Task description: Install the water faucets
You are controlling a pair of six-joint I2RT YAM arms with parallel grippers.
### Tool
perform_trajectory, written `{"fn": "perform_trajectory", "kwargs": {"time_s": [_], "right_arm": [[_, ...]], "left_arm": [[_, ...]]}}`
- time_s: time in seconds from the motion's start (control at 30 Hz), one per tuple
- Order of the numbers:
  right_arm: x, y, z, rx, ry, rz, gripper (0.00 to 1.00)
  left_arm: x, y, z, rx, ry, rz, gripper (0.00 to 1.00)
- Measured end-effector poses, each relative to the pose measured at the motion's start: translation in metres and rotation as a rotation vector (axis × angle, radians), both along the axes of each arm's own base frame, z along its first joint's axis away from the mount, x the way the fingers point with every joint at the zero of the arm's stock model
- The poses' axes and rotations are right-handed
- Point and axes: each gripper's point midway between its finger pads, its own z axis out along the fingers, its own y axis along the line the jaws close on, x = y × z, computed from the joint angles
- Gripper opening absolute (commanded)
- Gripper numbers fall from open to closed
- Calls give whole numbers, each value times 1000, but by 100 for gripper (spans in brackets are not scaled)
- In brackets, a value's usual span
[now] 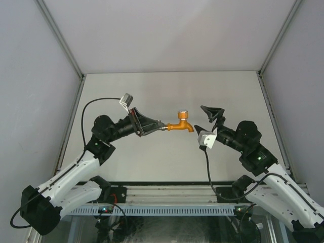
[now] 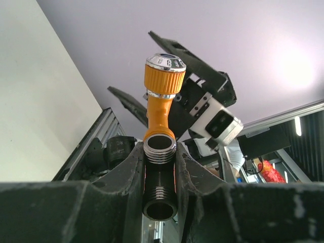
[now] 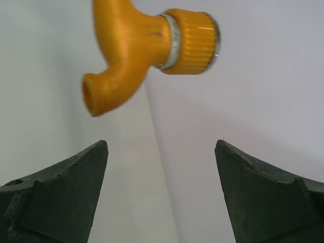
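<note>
Left jaws tight on tap [image 2: 161,96], threaded end half hidden; right jaws wide apart

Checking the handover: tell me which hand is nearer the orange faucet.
Left. The left hand is shut on the faucet at its threaded end; the right hand stands open on its spout side, apart from it.

The tap [image 3: 147,55] is blurred, cut off at the right wrist view's top; the left hand [image 2: 159,152] partly covers its thread.

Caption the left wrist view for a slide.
Left claw grips the orange faucet by its threaded end; open right claw beyond.
</note>
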Motion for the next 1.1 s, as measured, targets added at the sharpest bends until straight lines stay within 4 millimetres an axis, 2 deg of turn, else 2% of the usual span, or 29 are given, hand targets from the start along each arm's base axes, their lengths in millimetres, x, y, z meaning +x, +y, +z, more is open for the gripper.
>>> {"fn": "perform_trajectory", "kwargs": {"time_s": [0.1, 0.13, 0.27, 0.5, 0.7, 0.77, 0.87, 1.1], "right_arm": [[-6, 7, -4, -28, -33, 26, 87], [-5, 7, -2, -35, -54, 19, 87], [-18, 26, 8, -39, -135, 81, 88], [-13, 40, 26, -31, -266, 90, 87], [-19, 54, 38, -17, -340, 125, 80], [-22, 58, 41, -13, -360, 138, 76], [-23, 61, 43, -17, -377, 147, 59], [-25, 66, 29, -22, -312, 170, 28]], "left_arm": [[1, 0, 3, -10, 11, 5, 0], [1, 0, 3, -11, 18, 7, 0], [4, 1, 2, -15, 46, 20, 0], [5, 1, 3, -22, 69, 25, 0], [6, 1, 3, -28, 84, 28, 0], [7, 1, 3, -30, 88, 33, 0], [7, 1, 4, -34, 92, 37, 0], [7, 2, 8, -49, 82, 40, 0]]}}
